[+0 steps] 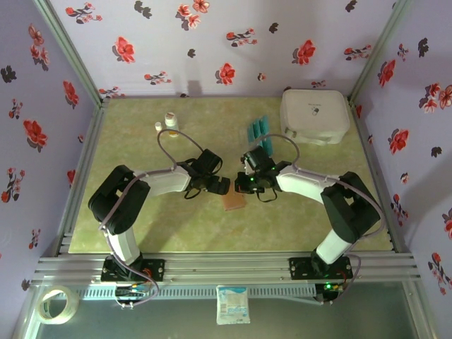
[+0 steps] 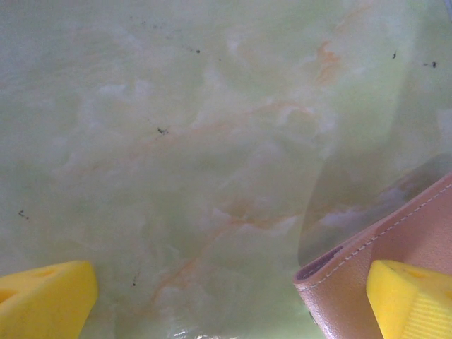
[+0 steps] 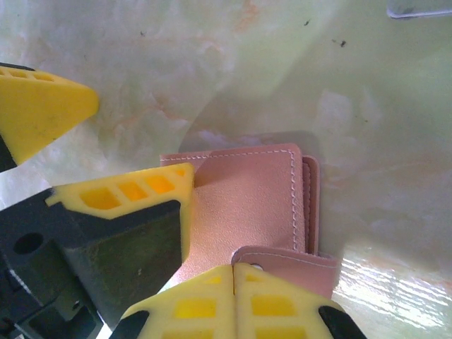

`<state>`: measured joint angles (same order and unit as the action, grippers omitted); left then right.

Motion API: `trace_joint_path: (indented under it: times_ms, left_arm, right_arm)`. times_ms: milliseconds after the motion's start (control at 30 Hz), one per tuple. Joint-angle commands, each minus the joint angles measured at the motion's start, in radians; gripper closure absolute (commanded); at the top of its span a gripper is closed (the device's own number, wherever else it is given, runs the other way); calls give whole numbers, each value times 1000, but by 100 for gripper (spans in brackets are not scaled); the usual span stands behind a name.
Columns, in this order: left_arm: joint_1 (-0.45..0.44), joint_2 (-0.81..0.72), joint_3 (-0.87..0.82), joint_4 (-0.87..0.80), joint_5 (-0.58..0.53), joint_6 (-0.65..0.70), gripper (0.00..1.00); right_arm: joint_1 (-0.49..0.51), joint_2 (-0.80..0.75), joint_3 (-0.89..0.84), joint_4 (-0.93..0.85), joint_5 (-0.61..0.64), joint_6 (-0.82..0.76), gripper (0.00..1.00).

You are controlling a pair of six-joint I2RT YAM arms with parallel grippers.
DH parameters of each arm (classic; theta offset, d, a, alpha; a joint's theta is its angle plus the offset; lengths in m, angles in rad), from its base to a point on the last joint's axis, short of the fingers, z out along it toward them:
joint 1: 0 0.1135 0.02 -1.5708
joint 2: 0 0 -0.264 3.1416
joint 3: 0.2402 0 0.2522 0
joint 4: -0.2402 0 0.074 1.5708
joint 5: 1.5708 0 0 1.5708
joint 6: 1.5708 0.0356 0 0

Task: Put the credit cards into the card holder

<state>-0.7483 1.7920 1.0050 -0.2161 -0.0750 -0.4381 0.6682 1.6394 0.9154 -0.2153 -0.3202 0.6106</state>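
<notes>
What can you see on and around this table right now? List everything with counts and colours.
credit cards: several, exact count unclear, teal-blue, far centre of the table, left of the case
card holder: one, reddish-brown, centre of the table between the arms
case: one, white, far right corner
small bottles: at least two, white, far left
table: one, pale green marbled
tape roll: one, pale, below the near rail at the left
packet: one, white, below the near rail at the centre
left end effector: one, yellow fingers, open, one finger over the card holder
right end effector: one, yellow fingers, closed, apparently on the card holder's flap
</notes>
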Motion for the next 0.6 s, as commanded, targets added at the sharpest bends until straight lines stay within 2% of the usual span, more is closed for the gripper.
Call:
trace_joint_path:
  times_ms: [0, 567]
  left_arm:
    - [1, 53, -33, 6, 12, -7, 0]
    - [1, 56, -39, 11, 12, -10, 0]
  right_arm:
    - [13, 28, 6, 37, -19, 18, 100]
    - [33, 59, -62, 79, -10, 35, 100]
